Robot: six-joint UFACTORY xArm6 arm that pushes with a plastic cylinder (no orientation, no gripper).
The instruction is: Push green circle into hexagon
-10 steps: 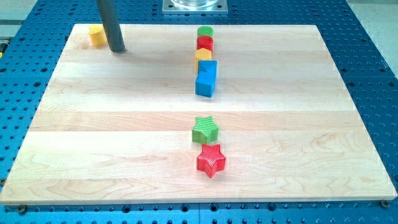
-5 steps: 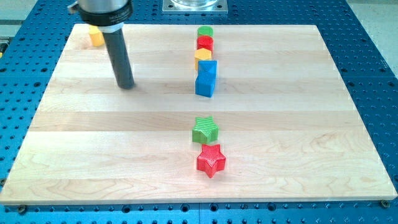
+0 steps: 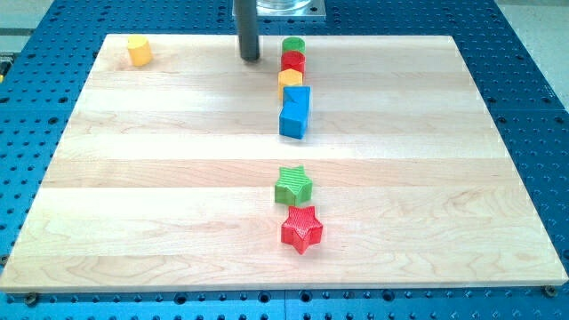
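My tip (image 3: 250,59) stands at nine o'clock of the green circle (image 3: 293,44), near but apart — placed, I judge, for nudging it. It carries no jaws, just a rod.

Pale wooden board (image 3: 160,178) on a blue perforated table (image 3: 533,107). Near the top: yellow block (image 3: 138,50), then green circle (image 3: 293,44), red circle (image 3: 293,61), yellow hexagon (image 3: 291,80), blue block (image 3: 295,111) in a column. Lower down: green star (image 3: 293,185), red star (image 3: 301,228).

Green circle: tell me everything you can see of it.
The green circle is a small, squat, round block with a flat top, matte green. It sits upright at the view's top edge of the wooden board, heading a column of blocks. The red circle sits right against its lower side. My tip stands just to its left, apart from it.
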